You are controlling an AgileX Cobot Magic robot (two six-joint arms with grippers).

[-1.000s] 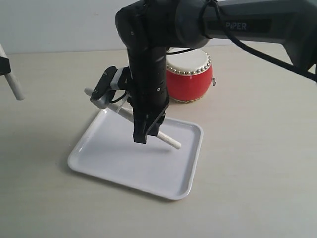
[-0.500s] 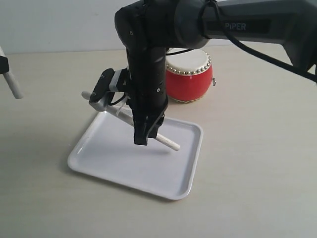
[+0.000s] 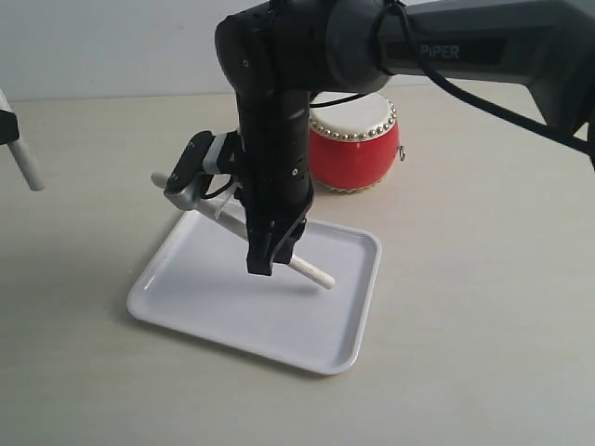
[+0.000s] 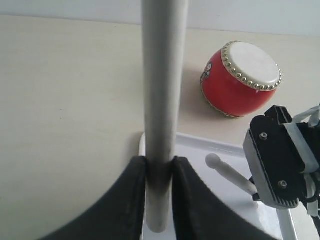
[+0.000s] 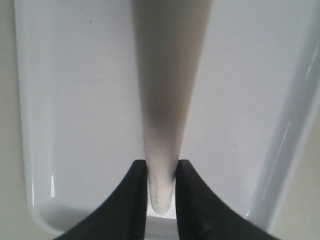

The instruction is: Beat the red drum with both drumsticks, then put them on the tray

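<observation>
While the right gripper (image 3: pixel 264 262) hangs over the white tray (image 3: pixel 209 293), its black fingers (image 5: pixel 132 200) are clenched on one drumstick (image 3: pixel 314 272). That stick slants across the tray, rounded tip (image 4: pixel 214 161) raised toward the tray's left side and the other end low over the tray floor. Whether it touches the tray cannot be told. The tray lies on the pale desk (image 3: pixel 483 279) toward its near edge. The red drum (image 3: pixel 358 153) stands upright behind the tray toward the far edge, apart from it, cream skin up. Over by the desk's left edge, the left gripper (image 4: pixel 159 172) is grasping the second drumstick (image 4: pixel 162 90), held in the air off to the tray's left.
</observation>
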